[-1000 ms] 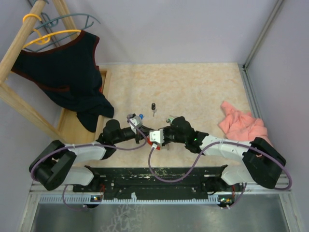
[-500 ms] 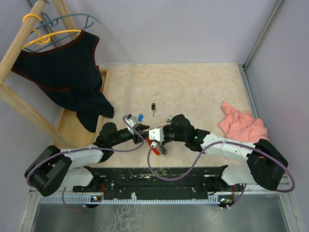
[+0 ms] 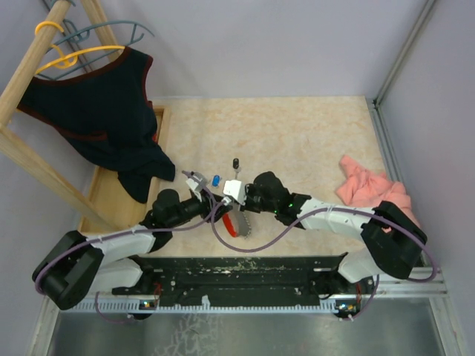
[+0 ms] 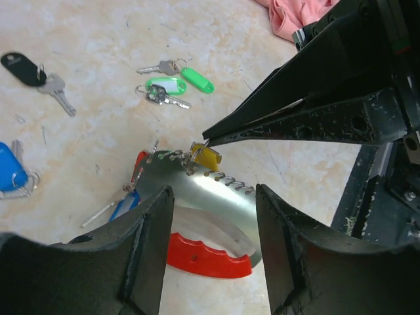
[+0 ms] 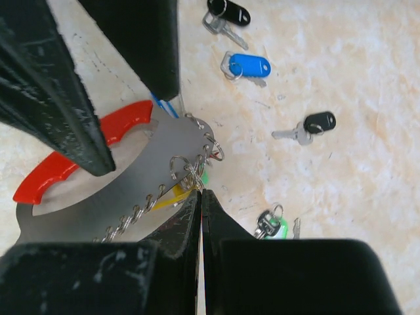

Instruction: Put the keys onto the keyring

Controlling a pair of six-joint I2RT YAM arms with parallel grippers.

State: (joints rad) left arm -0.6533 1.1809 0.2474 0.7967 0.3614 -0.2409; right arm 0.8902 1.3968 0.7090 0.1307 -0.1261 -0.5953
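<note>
At lower centre of the top view, the left end effector is opening around the keyring; the right end effector pinches a yellow key at its teeth.

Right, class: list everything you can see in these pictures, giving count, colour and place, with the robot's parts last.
keyring: one, red and grey, near middle, above table
yellow key: one, yellow, at keyring's hooks
loose keys: at least four, black, blue, green, on table
pink cloth: one, pink, table's right
garment: one, dark, on wooden rack, left
hangers: two, yellow and teal, rack top
left gripper: one, black, opening around keyring
right gripper: one, black, pinching yellow key
</note>
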